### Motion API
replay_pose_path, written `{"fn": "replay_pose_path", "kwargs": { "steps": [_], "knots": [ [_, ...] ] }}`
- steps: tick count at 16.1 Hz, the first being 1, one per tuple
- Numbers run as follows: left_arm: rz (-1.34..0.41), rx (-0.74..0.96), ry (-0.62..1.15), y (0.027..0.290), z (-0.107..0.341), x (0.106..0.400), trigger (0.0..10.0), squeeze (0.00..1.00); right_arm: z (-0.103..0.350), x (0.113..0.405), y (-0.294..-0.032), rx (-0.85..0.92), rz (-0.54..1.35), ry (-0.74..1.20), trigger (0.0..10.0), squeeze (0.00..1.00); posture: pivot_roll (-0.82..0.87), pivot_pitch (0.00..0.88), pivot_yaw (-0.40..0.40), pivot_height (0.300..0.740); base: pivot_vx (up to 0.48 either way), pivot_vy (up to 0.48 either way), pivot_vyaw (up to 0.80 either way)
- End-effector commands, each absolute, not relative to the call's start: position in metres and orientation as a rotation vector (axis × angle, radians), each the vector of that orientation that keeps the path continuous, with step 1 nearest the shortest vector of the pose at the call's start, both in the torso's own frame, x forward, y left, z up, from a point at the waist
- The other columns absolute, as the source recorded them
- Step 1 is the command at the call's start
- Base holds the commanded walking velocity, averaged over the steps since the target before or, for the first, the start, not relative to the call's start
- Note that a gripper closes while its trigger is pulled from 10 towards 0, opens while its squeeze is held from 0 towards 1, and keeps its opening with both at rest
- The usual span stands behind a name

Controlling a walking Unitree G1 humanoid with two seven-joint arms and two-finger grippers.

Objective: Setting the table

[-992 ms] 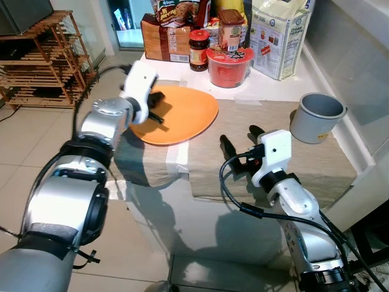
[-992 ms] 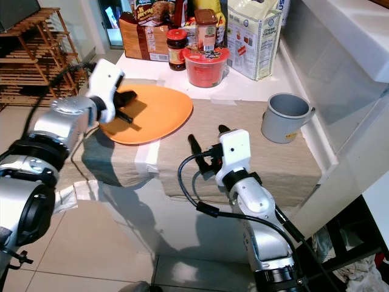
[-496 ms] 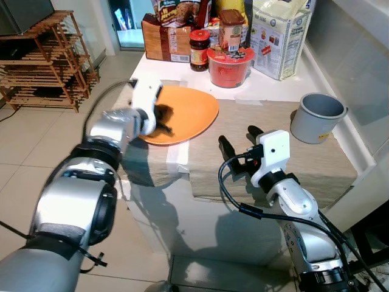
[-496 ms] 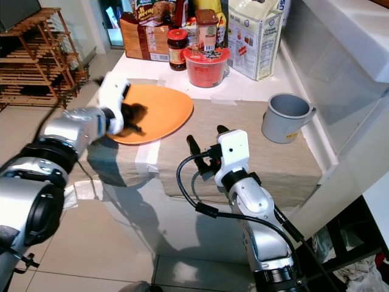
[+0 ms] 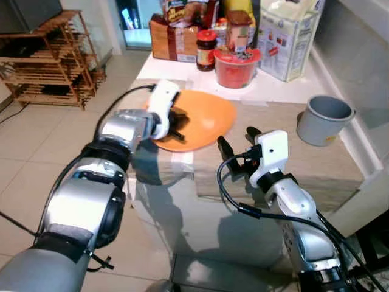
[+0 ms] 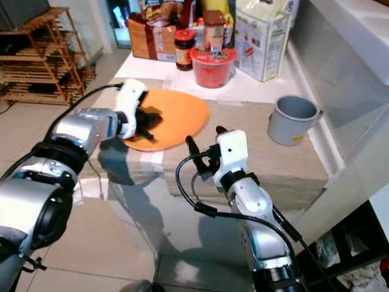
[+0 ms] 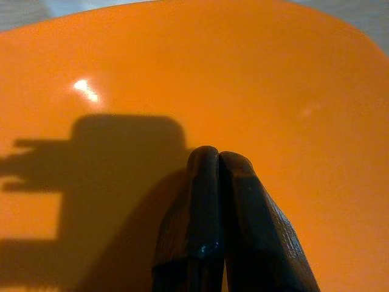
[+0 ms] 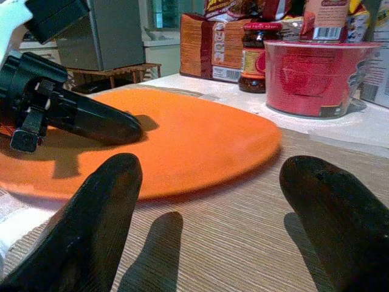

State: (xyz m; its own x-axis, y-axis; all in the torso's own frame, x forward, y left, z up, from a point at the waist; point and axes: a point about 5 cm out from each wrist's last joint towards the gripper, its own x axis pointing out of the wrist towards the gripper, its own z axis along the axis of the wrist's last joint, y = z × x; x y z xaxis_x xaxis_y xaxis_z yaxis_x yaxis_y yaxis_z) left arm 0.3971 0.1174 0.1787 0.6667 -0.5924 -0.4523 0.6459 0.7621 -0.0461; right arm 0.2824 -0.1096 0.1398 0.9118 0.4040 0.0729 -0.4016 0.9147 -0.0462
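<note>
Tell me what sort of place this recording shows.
Probably a home kitchen: food packages and a red noodle cup crowd a counter, with an orange plate and a wooden rack nearby.

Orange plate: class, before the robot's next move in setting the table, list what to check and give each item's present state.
1. Left gripper shut, over the orange plate: ok.
2. Plate actually gripped by the left gripper: no.
3. Right gripper open, short of the plate's rim: ok.
4. Plate lying on the placemat: ok.
5. Grey cup upright, apart from the plate: ok.
6. Red bowl apart from the plate: ok.
</note>
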Motion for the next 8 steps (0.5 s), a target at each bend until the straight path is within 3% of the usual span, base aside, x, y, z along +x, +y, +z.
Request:
{"fn": "replay_pose_path", "kwargs": {
  "steps": [1, 8],
  "knots": [
    [-0.737, 0.127, 0.498, 0.1110, 0.1733, 0.3930, 10.0, 0.00, 0.1412, 0.2847, -0.1076, -0.033, 0.426, -0.082, 10.0, 0.00, -0.08, 0.000, 0.057, 0.736, 0.000, 0.000, 0.00],
    [-0.763, 0.115, 0.477, 0.1053, 0.1785, 0.3915, 10.0, 0.00, 0.1402, 0.2849, -0.1078, -0.035, 0.427, -0.078, 10.0, 0.00, -0.08, 0.000, 0.053, 0.736, 0.000, 0.000, 0.00]
  ]
}}
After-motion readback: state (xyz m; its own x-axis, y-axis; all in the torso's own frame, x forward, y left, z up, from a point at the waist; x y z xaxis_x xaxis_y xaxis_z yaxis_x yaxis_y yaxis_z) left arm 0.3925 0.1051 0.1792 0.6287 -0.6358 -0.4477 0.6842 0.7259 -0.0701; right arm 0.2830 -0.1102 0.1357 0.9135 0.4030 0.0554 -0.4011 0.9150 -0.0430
